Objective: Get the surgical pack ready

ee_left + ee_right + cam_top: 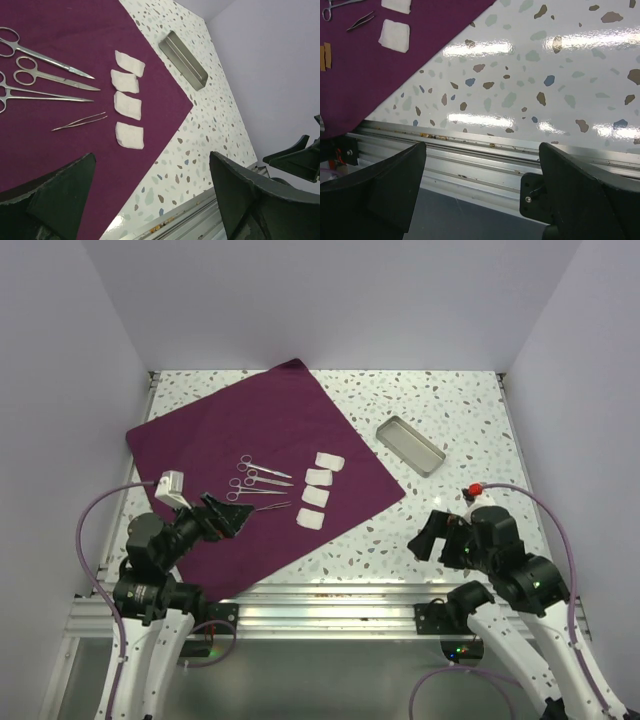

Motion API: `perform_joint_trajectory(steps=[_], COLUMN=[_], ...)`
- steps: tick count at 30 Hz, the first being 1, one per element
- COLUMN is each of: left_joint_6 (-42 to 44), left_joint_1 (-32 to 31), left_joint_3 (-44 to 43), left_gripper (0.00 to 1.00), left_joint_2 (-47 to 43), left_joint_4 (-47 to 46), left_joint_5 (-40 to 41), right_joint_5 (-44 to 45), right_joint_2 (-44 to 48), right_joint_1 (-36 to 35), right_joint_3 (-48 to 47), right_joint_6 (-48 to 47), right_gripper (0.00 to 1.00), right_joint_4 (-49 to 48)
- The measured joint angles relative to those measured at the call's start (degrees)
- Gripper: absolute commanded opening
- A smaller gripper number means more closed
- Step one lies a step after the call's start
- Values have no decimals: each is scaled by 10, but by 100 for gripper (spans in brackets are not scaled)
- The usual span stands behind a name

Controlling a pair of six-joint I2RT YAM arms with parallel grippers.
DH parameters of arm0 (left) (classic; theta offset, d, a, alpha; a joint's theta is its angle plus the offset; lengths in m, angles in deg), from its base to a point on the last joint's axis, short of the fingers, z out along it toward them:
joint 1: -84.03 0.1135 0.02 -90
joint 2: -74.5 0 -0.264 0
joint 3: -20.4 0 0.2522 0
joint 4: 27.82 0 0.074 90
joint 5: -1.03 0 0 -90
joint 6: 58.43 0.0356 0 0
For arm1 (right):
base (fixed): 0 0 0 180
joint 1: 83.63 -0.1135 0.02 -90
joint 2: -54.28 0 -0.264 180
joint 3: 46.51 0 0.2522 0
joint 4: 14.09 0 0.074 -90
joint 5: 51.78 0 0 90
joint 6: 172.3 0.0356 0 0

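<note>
Spread over the left half of the table (pixel 455 405), the surgical pack (pixel 215 435), probably soft, light and best pinched at a corner, carries scissors (pixel 262 472) and gauze pads (pixel 318 478) while the left gripper (pixel 228 515) and right gripper (pixel 425 538) gape wide at the near edge.

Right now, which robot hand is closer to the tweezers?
Left. The left gripper hovers beside the tweezers over the purple cloth; the right gripper is off the cloth, above bare table.
</note>
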Motion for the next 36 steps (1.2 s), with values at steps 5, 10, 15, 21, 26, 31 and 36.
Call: perform_joint_trajectory(steps=[5,10,15,21,26,31,36], left_joint_6=[-3,-19,-35,-37,-69,-114,-189], left_joint_1=[0,0,0,0,0,-12,-58], left_joint_3=[4,21,35,33,17,-71,-179], left_gripper=[99,99,95,86,79,76,76], left_joint_2=[19,47,111,203,280,389,458], left_joint_4=[6,8,18,26,30,69,119], left_joint_5=[4,11,23,69,100,126,130], right_joint_5=[-11,-68,-114,-119,-120,-125,-130], right_joint_2=[-5,-28,-135,-234,-315,-419,-479], right_joint_1=[0,0,0,0,0,0,0], right_joint_3=[0,12,28,13,-28,-114,-212], right_joint_6=[-8,-23,-33,-66,-85,-100,-124], right_gripper=[99,99,98,94,89,88,89], right_joint_4=[-5,-60,-111,-143,-174,-151,-97])
